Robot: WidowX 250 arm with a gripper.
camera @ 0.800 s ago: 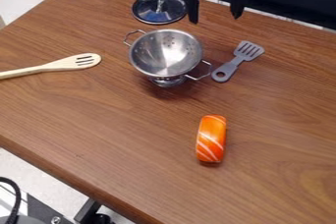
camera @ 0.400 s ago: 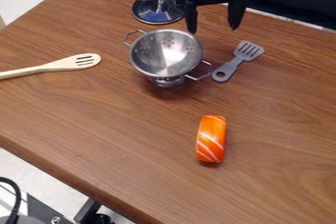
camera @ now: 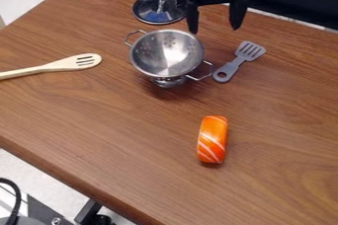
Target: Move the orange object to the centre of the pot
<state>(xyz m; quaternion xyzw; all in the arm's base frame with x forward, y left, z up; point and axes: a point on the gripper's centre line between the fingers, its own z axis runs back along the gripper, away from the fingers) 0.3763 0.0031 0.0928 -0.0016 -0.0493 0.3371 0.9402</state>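
The black gripper (camera: 214, 29) hangs down at the upper part of the view, and its two fingers are wide apart, with nothing held between them. Below it and a little to the left there is the metal colander (camera: 166, 56), which stands on its round foot, with one wire handle at each side. The round lid (camera: 158, 9) lies behind the colander, near to the gripper. The grey slotted spatula (camera: 243, 57) lies on the other side, its handle end just beside the colander's handle. More toward the camera, well apart from the colander, the orange object (camera: 212, 140) with white stripes lies on the brown wooden table (camera: 112, 130). At the left edge of the view lies the pale slotted spoon (camera: 66, 64).
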